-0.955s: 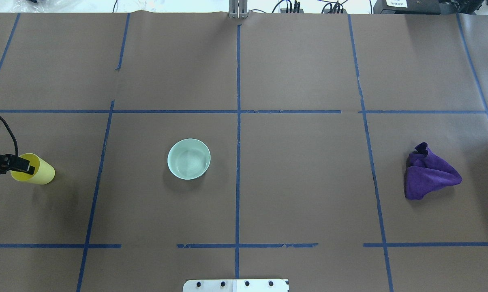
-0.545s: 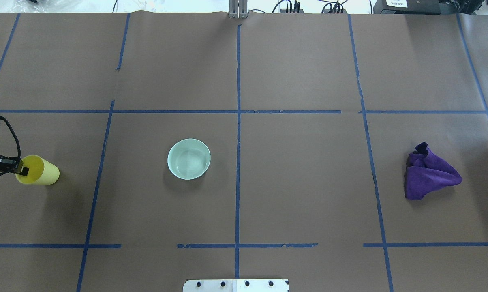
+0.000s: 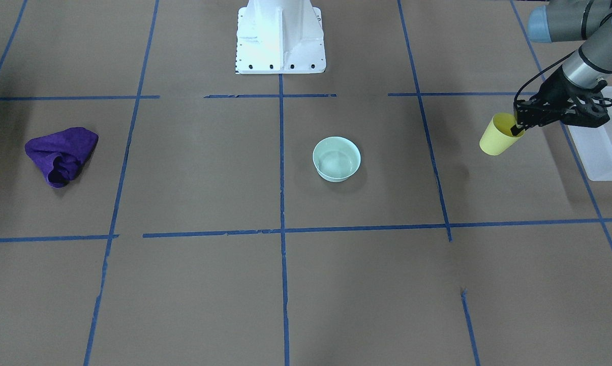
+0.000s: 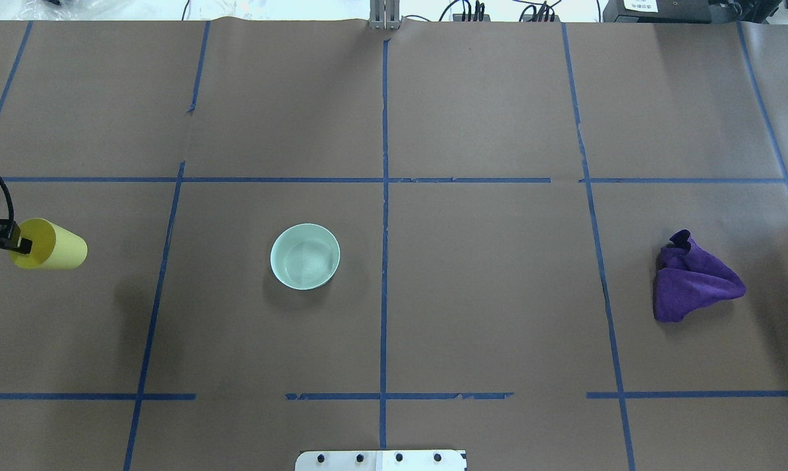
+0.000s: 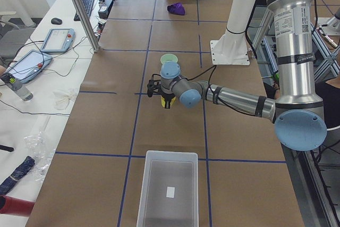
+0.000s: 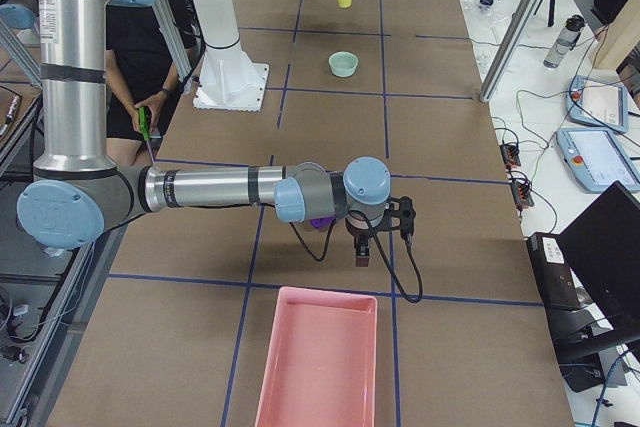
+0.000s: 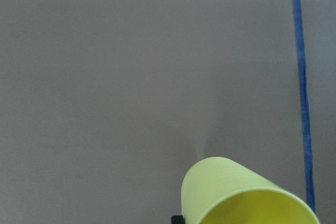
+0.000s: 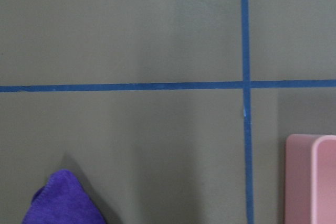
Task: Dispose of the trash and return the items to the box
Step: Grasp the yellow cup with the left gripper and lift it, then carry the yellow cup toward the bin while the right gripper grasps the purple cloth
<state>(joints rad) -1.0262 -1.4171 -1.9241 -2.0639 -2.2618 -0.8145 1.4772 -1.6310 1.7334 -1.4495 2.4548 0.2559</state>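
Observation:
The small yellow cup (image 3: pixel 495 137) hangs tilted above the table, clear of the paper. My left gripper (image 3: pixel 515 126) is shut on its rim, one finger inside the mouth. In the overhead view the cup (image 4: pixel 53 245) and the left gripper (image 4: pixel 22 243) are at the far left edge. The left wrist view shows the cup (image 7: pixel 244 195) from above. The frosted white box (image 3: pixel 590 152) stands just beyond the gripper, empty in the left view (image 5: pixel 142 195). My right gripper (image 6: pixel 362 247) hovers over the table by a purple cloth (image 6: pixel 320 222); I cannot tell if it is open.
A pale green bowl (image 4: pixel 305 256) sits left of the table's middle. The purple cloth (image 4: pixel 692 284) lies crumpled at the right. A pink bin (image 6: pixel 318 362) stands at the right end. The robot's white base (image 3: pixel 280 35) is at the near edge.
My left gripper has lifted the yellow cup and carried it away from the robot and slightly left. The bowl and the cloth have not moved.

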